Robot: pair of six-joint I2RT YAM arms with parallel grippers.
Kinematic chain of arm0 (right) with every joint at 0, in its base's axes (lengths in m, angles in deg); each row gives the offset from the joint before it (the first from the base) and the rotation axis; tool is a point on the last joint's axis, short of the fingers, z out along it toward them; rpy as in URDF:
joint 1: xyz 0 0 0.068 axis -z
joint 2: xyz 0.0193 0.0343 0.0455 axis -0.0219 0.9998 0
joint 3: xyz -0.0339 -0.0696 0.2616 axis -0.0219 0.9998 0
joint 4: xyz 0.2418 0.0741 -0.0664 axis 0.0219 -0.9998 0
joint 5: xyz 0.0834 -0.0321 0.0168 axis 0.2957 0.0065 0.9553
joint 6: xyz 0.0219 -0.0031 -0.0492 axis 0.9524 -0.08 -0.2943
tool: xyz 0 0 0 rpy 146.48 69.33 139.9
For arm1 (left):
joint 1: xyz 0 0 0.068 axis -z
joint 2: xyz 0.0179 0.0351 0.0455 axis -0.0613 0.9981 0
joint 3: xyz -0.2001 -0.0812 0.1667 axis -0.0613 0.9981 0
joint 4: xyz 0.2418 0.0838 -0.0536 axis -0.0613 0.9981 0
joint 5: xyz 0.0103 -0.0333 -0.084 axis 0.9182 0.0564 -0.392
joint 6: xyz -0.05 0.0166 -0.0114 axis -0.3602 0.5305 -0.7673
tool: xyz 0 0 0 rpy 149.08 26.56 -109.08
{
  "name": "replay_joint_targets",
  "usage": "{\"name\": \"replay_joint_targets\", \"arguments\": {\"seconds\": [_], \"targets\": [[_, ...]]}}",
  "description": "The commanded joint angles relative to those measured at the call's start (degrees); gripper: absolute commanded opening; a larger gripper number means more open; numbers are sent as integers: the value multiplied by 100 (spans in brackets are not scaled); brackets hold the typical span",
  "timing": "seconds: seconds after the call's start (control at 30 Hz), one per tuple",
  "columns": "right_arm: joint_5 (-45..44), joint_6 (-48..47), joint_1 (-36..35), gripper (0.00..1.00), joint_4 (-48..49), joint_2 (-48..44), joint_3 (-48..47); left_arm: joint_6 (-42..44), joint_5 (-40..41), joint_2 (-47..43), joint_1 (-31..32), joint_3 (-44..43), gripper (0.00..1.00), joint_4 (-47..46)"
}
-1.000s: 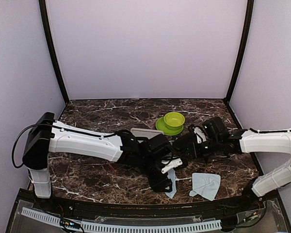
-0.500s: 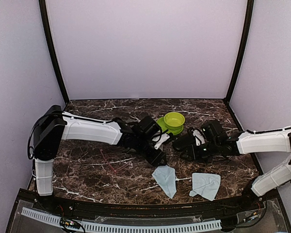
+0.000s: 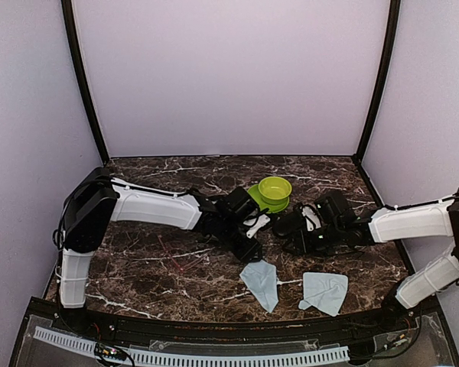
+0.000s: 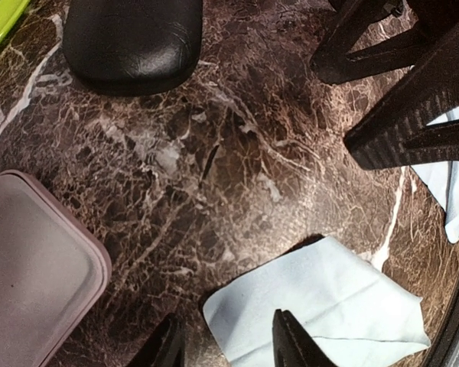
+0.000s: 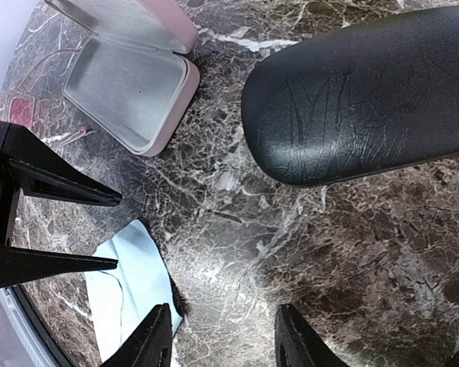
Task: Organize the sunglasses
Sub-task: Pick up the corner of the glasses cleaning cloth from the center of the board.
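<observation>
Visibly, left gripper [image 4: 226,338] and right gripper [image 5: 223,330] gape half-open — empty.

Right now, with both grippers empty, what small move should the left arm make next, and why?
Probably shift the left gripper over to the blue cloth and line up its open jaws on the cloth's edge. It hangs empty near the blue cloth, while the glasses lie loose on the table beside the pink case, which stands open and empty.
</observation>
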Motion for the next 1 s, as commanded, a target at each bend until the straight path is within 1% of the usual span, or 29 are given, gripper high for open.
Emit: {"name": "replay_joint_targets", "arguments": {"seconds": [0.0,0.1,0.4,0.63,0.97], "targets": [[85,14,-7,46,249,92,41,193,34,82,43,-132,41,107],[81,26,-12,46,262,74,61,254,63,138,86,-141,40,142],[82,38,-4,46,301,73,100,400,507,313,265,-242,38,193],[60,40,-8,46,317,48,145,383,600,371,379,-240,28,359],[68,1,-4,46,316,97,115,323,719,300,410,-406,9,652]]}}
